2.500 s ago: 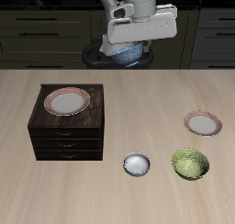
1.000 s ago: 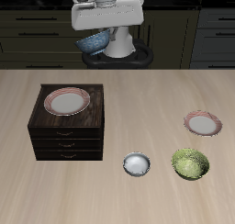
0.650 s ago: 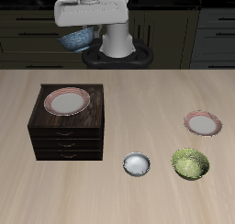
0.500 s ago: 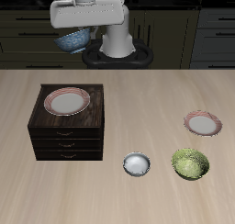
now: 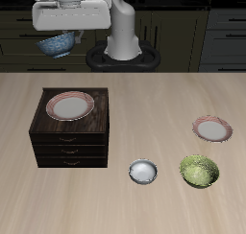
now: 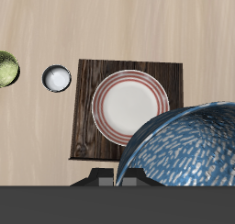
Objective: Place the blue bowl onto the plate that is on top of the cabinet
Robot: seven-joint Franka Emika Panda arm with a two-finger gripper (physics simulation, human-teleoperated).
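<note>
On the counter [image 5: 135, 104] the cabinet [image 5: 69, 142] stands as the biggest thing, a dark wooden box whose flat top carries the plate [image 5: 70, 105], bare and ready to receive. High above and farther back than the cabinet, the hand [image 5: 60, 35] is closed on the blue bowl [image 5: 57, 46], which hangs just under it, pinched by one edge and tilted, well clear of the plate. In the wrist view the blue bowl [image 6: 188, 145] fills the foreground close against the hand, overlapping the edge of the plate [image 6: 128, 106] far below. I judge the bowl rigid and light, with a smooth glazed surface that could slip in a rim pinch; it looks breakable, so a rim hold suits it, followed by a gentle, level lowering onto the plate's centre.
</note>
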